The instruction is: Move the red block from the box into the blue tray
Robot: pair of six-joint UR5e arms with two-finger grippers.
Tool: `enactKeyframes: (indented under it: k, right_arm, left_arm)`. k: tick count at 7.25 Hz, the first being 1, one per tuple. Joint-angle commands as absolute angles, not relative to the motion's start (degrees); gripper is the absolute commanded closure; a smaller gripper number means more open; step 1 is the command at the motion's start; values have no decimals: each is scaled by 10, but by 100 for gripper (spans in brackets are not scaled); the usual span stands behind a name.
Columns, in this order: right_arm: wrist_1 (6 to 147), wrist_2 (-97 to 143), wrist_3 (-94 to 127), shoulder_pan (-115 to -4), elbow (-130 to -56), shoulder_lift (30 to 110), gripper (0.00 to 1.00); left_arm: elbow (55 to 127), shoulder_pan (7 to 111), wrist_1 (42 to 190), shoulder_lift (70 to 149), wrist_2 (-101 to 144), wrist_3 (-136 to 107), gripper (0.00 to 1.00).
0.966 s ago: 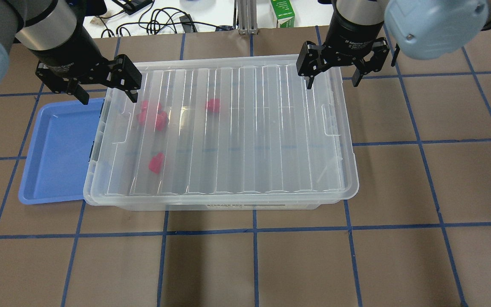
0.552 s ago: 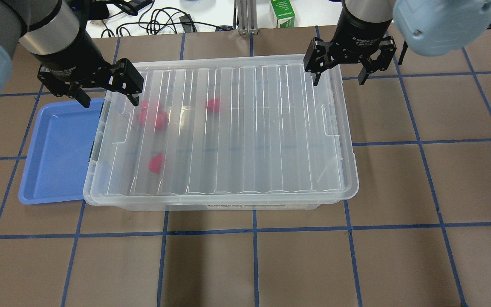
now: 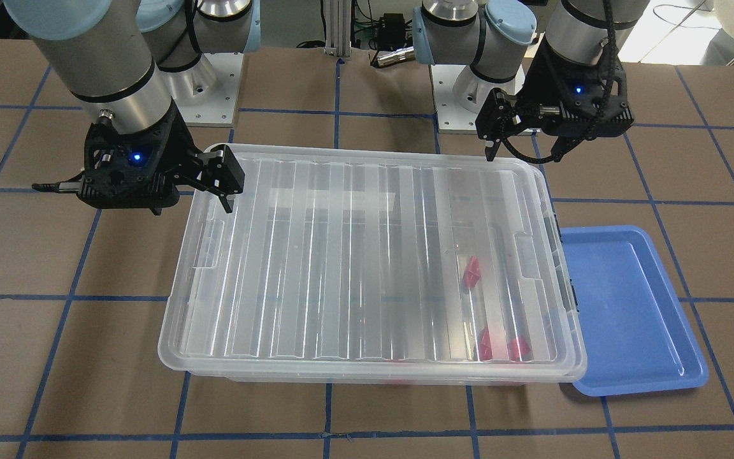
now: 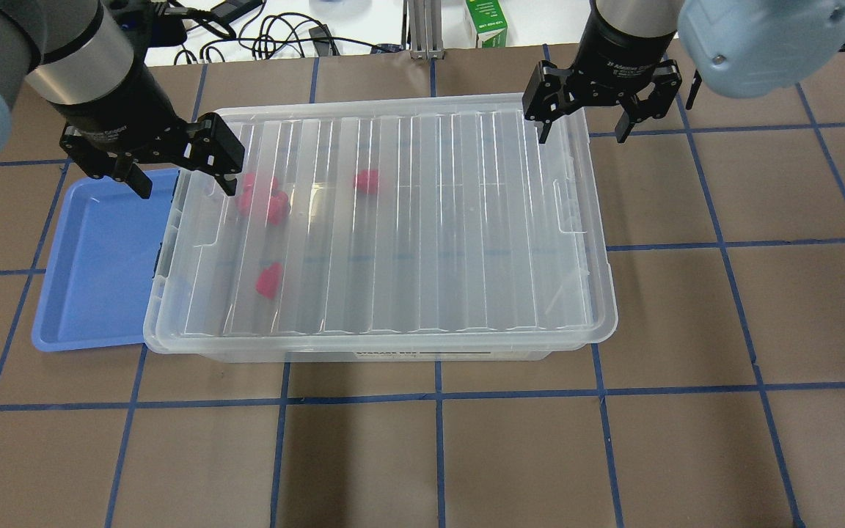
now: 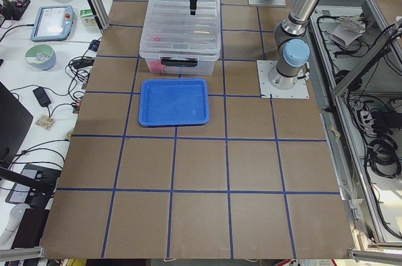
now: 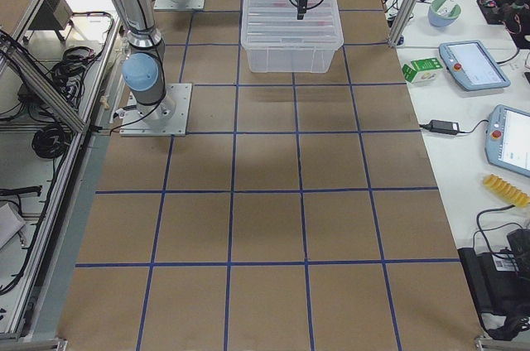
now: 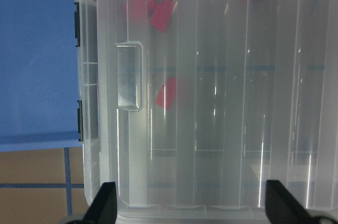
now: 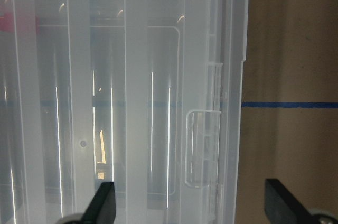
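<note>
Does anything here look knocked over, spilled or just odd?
Nothing stands out. The box sits level with its lid on, red blocks lie loose inside it, and the blue tray beside it is empty.

Silver, blue-capped arms [image 4: 85, 51]; black left end effector [image 4: 188, 189] and right end effector [image 4: 582, 138].

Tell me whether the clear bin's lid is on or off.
On. The ribbed lid covers the clear bin edge to edge; the red blocks show only through it.
</note>
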State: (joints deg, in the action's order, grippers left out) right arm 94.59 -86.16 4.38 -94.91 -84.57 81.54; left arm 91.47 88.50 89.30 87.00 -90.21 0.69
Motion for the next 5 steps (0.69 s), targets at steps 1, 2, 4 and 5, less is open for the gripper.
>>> enactKeyframes:
  k: [1, 2, 4, 5]
  right_arm:
    - [952, -866, 43, -949, -853, 813, 0]
    - [947, -866, 44, -949, -854, 819, 0]
    - [942, -861, 44, -949, -854, 820, 0]
    - [944, -861, 44, -949, -851, 815, 0]
  left_arm:
    - [925, 885, 885, 872, -903, 4, 0]
    - [925, 885, 885, 874, -902, 4, 0]
    - [925, 885, 885, 868, -902, 4, 0]
    - [925, 885, 884, 869, -901, 4, 0]
